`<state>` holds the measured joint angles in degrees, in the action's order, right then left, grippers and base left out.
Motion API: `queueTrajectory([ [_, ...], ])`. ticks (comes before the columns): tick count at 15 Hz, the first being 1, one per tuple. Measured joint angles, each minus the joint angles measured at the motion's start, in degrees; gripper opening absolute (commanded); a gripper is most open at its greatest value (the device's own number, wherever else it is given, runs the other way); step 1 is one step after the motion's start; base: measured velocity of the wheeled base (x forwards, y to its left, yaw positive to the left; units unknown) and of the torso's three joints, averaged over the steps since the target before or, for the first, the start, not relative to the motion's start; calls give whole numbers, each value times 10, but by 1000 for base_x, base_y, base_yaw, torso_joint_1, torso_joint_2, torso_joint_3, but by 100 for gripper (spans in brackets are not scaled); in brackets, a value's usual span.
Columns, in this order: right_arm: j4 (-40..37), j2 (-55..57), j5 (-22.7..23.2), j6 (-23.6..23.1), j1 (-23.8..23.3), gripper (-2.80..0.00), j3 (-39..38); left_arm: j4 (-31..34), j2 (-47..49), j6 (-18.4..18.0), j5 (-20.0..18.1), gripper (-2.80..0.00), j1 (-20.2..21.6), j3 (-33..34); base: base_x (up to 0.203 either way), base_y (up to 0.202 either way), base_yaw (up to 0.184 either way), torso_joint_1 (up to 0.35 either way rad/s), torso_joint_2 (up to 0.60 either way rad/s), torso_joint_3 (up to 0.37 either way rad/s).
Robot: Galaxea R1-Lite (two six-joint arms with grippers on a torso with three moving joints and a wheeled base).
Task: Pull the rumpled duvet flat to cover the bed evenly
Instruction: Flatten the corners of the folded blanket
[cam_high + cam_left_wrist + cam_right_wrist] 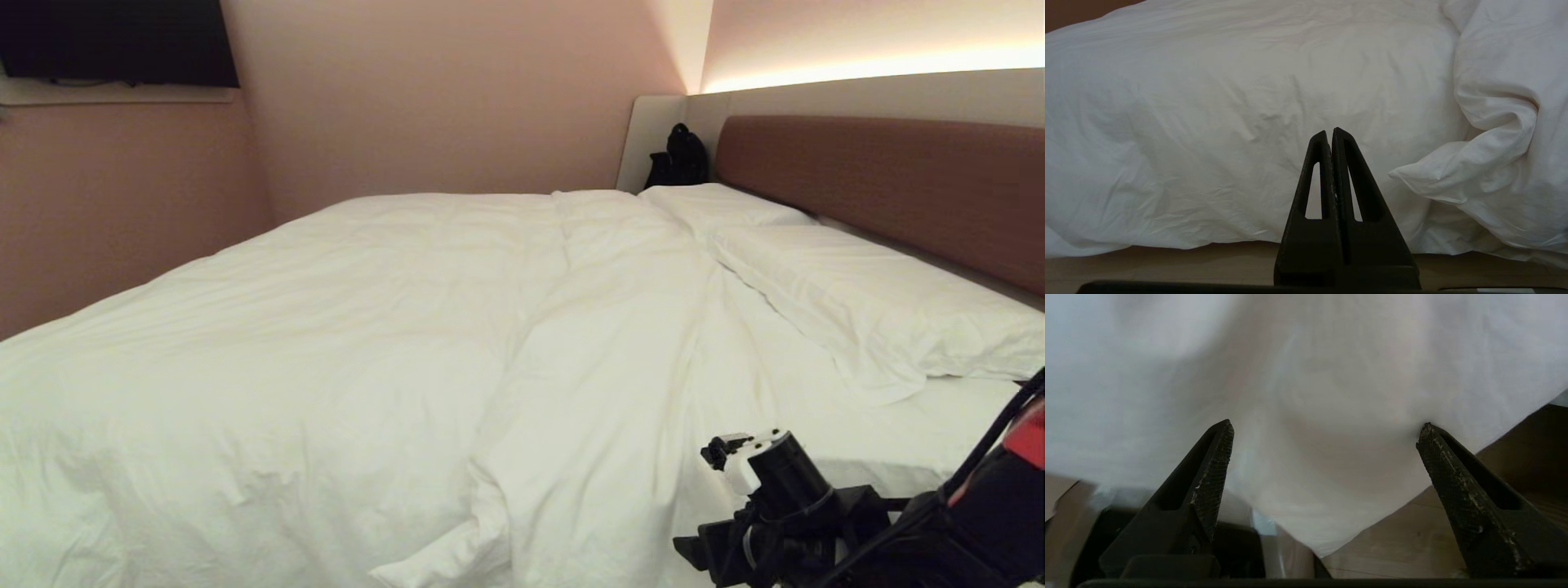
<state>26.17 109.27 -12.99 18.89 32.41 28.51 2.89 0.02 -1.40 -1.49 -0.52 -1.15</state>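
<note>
Close in, the right jaws [1325, 433] stand wide apart with nothing between them; white cloth fills the right wrist view beyond the tips, blurred, with a hanging point of it reaching down toward brown floor [1412, 539]. Whether that cloth is duvet or sheet I cannot tell. The right arm [816, 523] shows low at the right corner of the head view, black, with a white part near its end, reaching in over the near edge of the bed [922, 441].

The left jaws [1331, 132] are pressed shut on nothing, fingers [1314, 179] flat against each other, pointing level at the side of the duvet [1229, 122] where it hangs over the bed edge to just above the floor. The left arm is out of the head view.

Outward, the duvet [326, 343] lies over the left and middle of the bed, puffy and softly wrinkled, with a long ridge running from the far side to the near edge, where a folded corner sticks out. To its right a strip of sheet [775, 367] is bare, and two pillows [857, 286] lie end to end along the brown headboard [890, 180]. A black bag [679, 157] sits at the far corner. A dark screen [114, 41] hangs high on the pink wall at the left.
</note>
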Motion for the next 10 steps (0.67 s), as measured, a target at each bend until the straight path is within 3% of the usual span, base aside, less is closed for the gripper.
queueTrajectory([
  [4,0,46,-43,1,-1,0,39,0,0,0,0,-280,0,0,0,0,0,0,0,0],
  [10,-4,130,-59,-9,-33,0,113,0,0,0,0,-280,0,0,0,0,0,0,0,0],
])
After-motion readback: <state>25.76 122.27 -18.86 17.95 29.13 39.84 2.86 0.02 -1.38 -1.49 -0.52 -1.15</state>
